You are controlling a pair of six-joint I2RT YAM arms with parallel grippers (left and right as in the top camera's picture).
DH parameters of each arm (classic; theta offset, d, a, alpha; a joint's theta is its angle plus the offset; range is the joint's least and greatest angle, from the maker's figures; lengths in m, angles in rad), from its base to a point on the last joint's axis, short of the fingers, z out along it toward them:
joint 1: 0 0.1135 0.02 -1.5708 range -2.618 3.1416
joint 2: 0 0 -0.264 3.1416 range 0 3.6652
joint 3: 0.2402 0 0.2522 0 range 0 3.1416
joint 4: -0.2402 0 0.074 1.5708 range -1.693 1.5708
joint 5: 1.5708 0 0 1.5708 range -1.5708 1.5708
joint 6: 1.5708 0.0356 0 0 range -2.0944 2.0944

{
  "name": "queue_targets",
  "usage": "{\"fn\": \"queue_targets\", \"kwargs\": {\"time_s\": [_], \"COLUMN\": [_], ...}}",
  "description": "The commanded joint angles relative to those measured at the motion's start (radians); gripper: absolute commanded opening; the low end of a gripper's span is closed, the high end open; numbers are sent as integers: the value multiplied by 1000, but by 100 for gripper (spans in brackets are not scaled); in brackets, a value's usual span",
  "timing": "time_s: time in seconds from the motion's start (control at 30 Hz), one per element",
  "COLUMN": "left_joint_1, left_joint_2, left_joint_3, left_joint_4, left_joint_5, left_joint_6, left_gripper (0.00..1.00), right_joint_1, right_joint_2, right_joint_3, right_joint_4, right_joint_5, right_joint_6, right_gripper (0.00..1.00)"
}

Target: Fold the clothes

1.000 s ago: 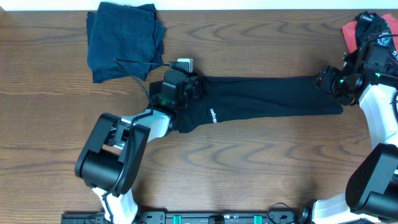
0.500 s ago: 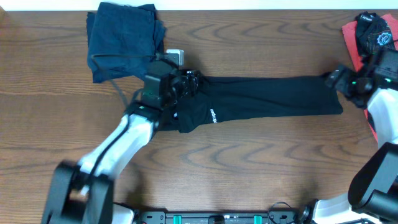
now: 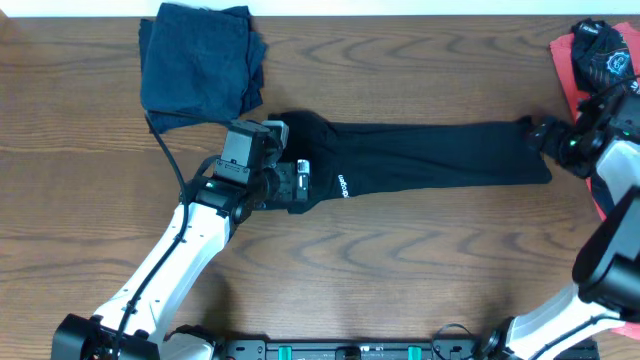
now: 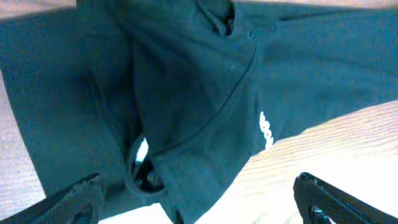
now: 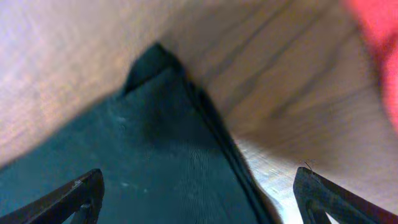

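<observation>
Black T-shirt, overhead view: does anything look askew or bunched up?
Yes. The black T-shirt lies as a long band, but its left end, by the white logo, is bunched and creased under the open left pincer instead of flat. The right end's back corner is puckered and sticks up. Nothing looks damaged.

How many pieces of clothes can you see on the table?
3. A folded navy garment sits back left, a black shirt stretches across the middle, and a red-and-black one lies at the right edge, cut off, so more may hide there.
</observation>
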Motion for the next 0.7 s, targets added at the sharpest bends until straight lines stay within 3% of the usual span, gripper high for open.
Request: {"fn": "queue_targets", "kwargs": {"time_s": [0.0, 0.33, 0.4, 0.5, 0.67], "left_joint_1": [4, 4, 4, 4, 4], "left_joint_2": [1, 1, 1, 1, 1], "left_joint_3": [5, 5, 5, 5, 5], "left_joint_4": [-17, -32, -32, -33, -33], "left_joint_5": [10, 10, 10, 10, 10], "left_joint_6": [9, 9, 9, 9, 9], "left_gripper": [98, 98, 98, 98, 98], "right_joint_1": [-5, 2, 13, 37, 64], "right_joint_2": [29, 96, 111, 132, 135], "right_joint_3": [1, 1, 1, 1, 1], "right_joint_4": [13, -1, -11, -22, -51], "right_joint_5": [-55, -59, -59, -59, -41], "right_joint_6": [-57, -86, -87, -86, -84], "right_gripper": [96, 92, 83, 58, 40]}}
